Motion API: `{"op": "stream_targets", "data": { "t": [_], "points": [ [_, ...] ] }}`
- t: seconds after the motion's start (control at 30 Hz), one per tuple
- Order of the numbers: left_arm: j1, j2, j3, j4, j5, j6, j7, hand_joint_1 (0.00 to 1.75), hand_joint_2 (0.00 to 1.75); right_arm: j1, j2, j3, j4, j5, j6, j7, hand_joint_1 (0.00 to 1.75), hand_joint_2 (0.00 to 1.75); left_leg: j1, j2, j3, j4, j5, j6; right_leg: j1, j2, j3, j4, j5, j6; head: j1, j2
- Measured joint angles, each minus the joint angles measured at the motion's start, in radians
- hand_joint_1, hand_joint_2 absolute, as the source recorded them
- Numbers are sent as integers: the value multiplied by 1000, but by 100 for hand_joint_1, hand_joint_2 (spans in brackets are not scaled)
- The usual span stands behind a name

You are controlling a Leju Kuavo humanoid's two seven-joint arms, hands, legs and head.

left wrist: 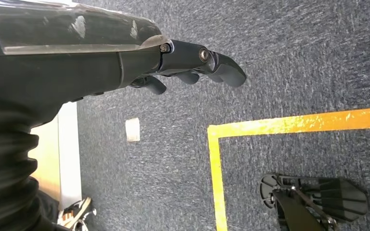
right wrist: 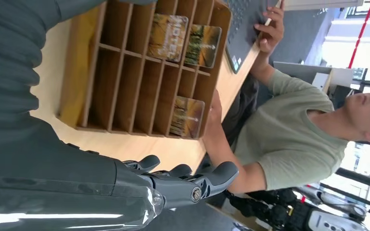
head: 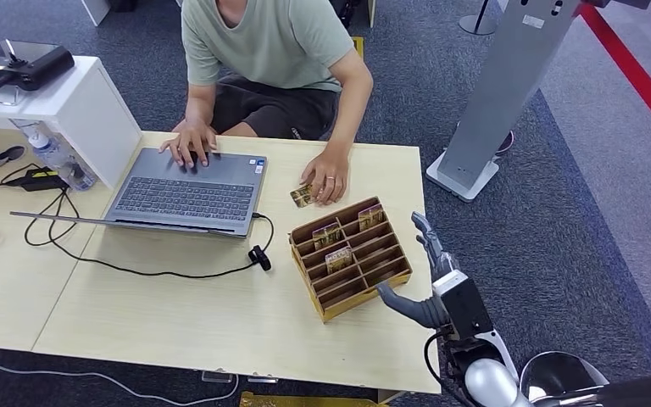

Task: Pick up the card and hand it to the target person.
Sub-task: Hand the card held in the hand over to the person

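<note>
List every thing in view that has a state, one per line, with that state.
Grey laptop: open, person's hand on keyboard.
Wooden slotted card rack: three cards standing in slots.
Gold card on table: flat, under person's fingers.
Right hand: open, empty, beside rack.
Left hand: open, empty, over carpet.

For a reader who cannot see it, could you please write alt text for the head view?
A person's hand holds a card on a wooden table, just beyond a slotted wooden rack with three more cards. The robot's right hand hovers open beside the rack; the person's other hand rests on a laptop.
</note>
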Motion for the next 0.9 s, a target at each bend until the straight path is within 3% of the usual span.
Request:
{"op": "stream_targets", "data": {
  "t": [0.2, 0.47, 0.9],
  "points": [
    [-2, 0, 0, 0, 0, 0, -7, 0, 175, 42, -2, -16, 4, -12, 52, -17, 0, 175, 0, 0, 0, 0, 0, 0, 0, 0, 0, 0, 0, 0, 1, 0],
    [-3, 0, 0, 0, -3, -6, 3, 0, 175, 43, 5, -9, 23, 76, 60, -1, 0, 175, 0, 0, 0, 0, 0, 0, 0, 0, 0, 0, 0, 0, 1, 0],
    [-3, 0, 1, 0, -3, -9, -2, 0, 175, 28, 23, -4, 67, 52, 99, -26, 0, 175, 0, 0, 0, 0, 0, 0, 0, 0, 0, 0, 0, 0, 1, 0]
  ]
}}
